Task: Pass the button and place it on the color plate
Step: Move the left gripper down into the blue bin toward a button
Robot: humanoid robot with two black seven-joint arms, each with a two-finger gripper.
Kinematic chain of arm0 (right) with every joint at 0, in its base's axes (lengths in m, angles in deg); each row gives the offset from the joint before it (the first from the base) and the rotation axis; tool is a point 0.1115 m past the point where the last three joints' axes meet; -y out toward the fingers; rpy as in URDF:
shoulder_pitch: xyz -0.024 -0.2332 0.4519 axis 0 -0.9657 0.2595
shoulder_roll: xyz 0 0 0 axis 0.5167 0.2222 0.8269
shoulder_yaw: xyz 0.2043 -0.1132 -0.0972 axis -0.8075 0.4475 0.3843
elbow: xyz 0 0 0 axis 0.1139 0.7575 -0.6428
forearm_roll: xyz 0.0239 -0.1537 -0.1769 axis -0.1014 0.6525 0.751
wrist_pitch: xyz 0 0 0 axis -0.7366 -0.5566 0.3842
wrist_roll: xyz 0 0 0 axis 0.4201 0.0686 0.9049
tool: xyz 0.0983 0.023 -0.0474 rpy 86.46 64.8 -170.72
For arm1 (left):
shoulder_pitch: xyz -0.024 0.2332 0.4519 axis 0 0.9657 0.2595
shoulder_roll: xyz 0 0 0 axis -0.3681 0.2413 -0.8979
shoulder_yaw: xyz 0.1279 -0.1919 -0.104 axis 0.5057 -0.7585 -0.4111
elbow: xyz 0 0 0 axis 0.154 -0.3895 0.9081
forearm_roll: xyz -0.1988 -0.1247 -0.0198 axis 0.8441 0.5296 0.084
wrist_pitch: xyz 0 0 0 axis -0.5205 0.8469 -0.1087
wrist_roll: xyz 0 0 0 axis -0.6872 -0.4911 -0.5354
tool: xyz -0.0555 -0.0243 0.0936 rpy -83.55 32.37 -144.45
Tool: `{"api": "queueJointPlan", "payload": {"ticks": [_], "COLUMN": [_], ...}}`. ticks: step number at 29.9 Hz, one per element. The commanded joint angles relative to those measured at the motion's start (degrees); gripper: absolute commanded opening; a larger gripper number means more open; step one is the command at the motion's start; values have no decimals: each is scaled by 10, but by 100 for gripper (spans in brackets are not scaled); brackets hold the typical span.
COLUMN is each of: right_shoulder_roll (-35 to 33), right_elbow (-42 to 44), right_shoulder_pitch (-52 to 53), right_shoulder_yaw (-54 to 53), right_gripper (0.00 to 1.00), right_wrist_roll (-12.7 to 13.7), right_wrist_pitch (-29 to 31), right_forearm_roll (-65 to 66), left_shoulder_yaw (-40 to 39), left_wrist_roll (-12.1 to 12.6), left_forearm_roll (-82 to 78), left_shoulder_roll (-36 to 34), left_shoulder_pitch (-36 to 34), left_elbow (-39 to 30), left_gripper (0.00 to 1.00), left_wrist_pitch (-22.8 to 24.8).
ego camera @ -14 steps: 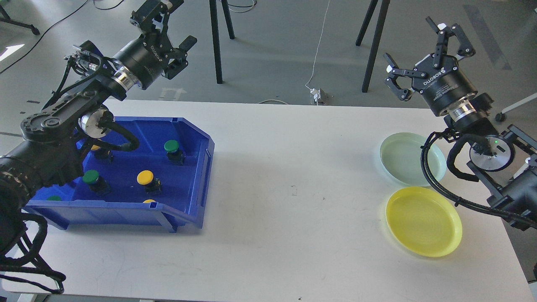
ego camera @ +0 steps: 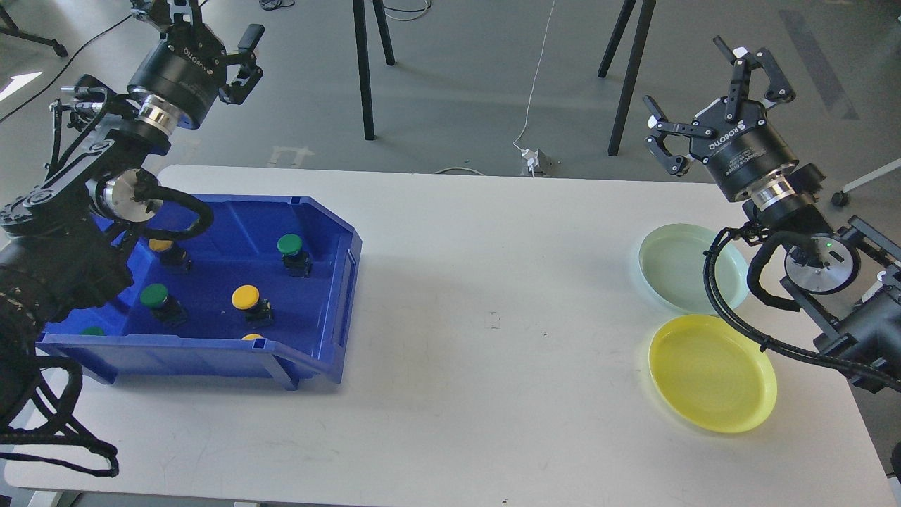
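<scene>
1. Left claw (ego camera: 204, 32), upper left of the frame: raised above the far end of the bin, fingers spread, holding nothing. Part of it runs past the top edge, so the finger gap is only partly readable.
2. Right claw (ego camera: 711, 88), upper right: raised beyond the far edge of the tabletop (ego camera: 493, 282), fingers wide apart, empty.
3. Blue bin (ego camera: 338, 282), left of the frame: holds the buttons. Clearly seen are a green button (ego camera: 289, 245) near the far wall, a yellow button (ego camera: 245, 297) mid-floor, a second green button (ego camera: 153, 295) further left, and a second yellow button (ego camera: 160, 245) partly behind the arm. Slivers of more caps show at the near wall.
4. Green plate (ego camera: 669, 264) and yellow plate (ego camera: 711, 373), right of the frame: both bare, lying side by side.
5. Risk, pick: the buttons stand on dark bases with rounded caps; a pinch on the cap alone may slip or tip the piece.
6. Risk, reach: the left arm's cable loops low over the bin; descent could snag the wall or nudge neighbouring buttons.
7. Risk, handover: both claws are well apart; a poorly aligned mid-air exchange could drop the button onto the tabletop.
8. Risk, sorting: the plates sit just beside each other, so a release near the shared edge may land the button on the wrong colour.
</scene>
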Motion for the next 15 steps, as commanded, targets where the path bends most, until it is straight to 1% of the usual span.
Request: {"api": "queueJointPlan", "payload": {"ticks": [1, 3, 5, 8, 9, 11, 12, 15], "right_shoulder_roll": [1, 1, 0, -1, -1, 0, 0, 1], "right_elbow": [0, 0, 0, 1, 3, 7, 7, 7], "right_shoulder_pitch": [-2, -2, -3, -4, -4, -4, -5, -5], "right_shoulder_yaw": [-8, -8, -7, -7, -7, -7, -7, -7], "right_gripper": [99, 99, 99, 99, 99, 99, 99, 99], "right_wrist_roll": [0, 0, 0, 0, 0, 0, 0, 0], "right_wrist_pitch": [0, 0, 0, 0, 0, 0, 0, 0], "right_forearm_roll": [-1, -1, -1, -1, -1, -1, -1, -1], "left_shoulder_yaw": [-66, -94, -94, -63, -46, -1, 25, 129], "left_wrist_roll": [0, 0, 0, 0, 0, 0, 0, 0], "left_forearm_roll": [7, 5, -1, -30, -47, -103, -137, -238], "left_shoulder_roll": [5, 0, -31, -102, -123, -165, -181, -223], "left_shoulder_pitch": [29, 48, 55, 58, 55, 35, 19, -40], "left_elbow": [-63, -132, -205, -331, -360, -405, -415, -417], "left_gripper": [100, 100, 100, 100, 100, 100, 100, 100], "left_wrist_pitch": [0, 0, 0, 0, 0, 0, 0, 0]}}
